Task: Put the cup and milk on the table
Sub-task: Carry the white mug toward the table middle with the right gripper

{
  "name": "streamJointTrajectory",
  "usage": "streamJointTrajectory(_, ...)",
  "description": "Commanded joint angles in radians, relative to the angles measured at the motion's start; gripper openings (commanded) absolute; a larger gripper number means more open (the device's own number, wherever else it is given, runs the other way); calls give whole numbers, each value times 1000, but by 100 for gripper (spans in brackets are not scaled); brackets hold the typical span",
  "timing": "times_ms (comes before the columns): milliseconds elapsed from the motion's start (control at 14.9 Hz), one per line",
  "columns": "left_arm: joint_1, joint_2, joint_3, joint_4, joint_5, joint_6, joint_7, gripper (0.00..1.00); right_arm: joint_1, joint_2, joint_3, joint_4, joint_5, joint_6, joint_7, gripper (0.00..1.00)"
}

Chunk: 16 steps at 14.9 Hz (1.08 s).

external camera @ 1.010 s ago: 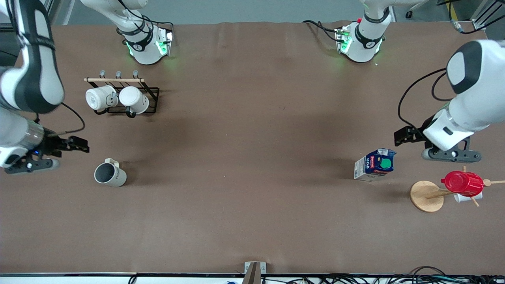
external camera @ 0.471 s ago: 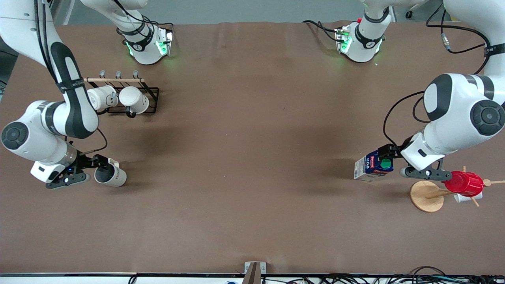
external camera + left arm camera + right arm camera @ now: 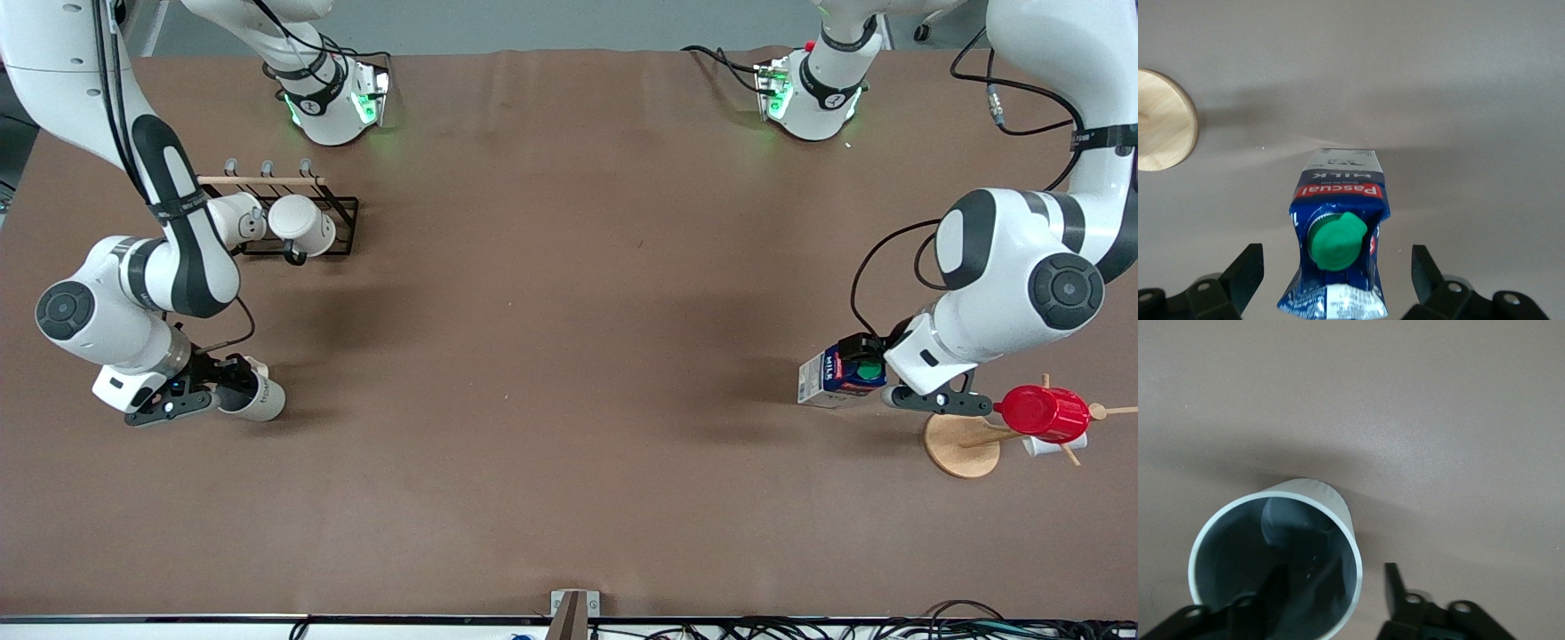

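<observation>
Brown desk [image 3: 569, 400] — the left claw [image 3: 1335, 280] gapes wide around the milk [image 3: 1338, 233], the right claw [image 3: 1328, 600] straddles the cup's [image 3: 1275, 567] rim, unclosed.

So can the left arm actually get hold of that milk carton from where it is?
Probably yes. The left gripper is open with its fingers on either side of the milk, and nothing else sits between them. The wooden stand is close by but apart.

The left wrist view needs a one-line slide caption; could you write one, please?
Left tool open astride the upright milk on the table, round wooden base nearby.
</observation>
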Motion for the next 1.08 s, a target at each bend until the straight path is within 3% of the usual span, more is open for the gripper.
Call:
streamJointTrajectory(0, 1, 31, -1, 17, 16, 22, -9, 95, -3, -3, 6, -15, 15, 7, 80, 0)
streamJointTrajectory(202, -1, 42, -1, 15, 16, 24, -35, 80, 18, -6, 8, 29, 15, -53, 174, 0)
streamJointTrajectory(471, -4, 38, -1, 11, 16, 8, -58, 65, 87, -15, 26, 309, 15, -509, 455, 0)
streamJointTrajectory(538, -3, 38, -1, 9, 16, 4, -58, 62, 110, -15, 57, 357, 17, -586, 572, 0)
streamJointTrajectory(808, -4, 31, 1, 12, 16, -15, -56, 45, 125, -8, 299, 394, 4, -590, 1084, 0)
streamJointTrajectory(875, -4, 28, -1, 18, 17, -28, -56, 42, 142, 2, 336, 394, 0, -552, 1166, 0)
streamJointTrajectory(1010, -6, 18, -2, 21, 17, -39, -53, 39, 222, 38, 347, 394, -5, -484, 1281, 0)
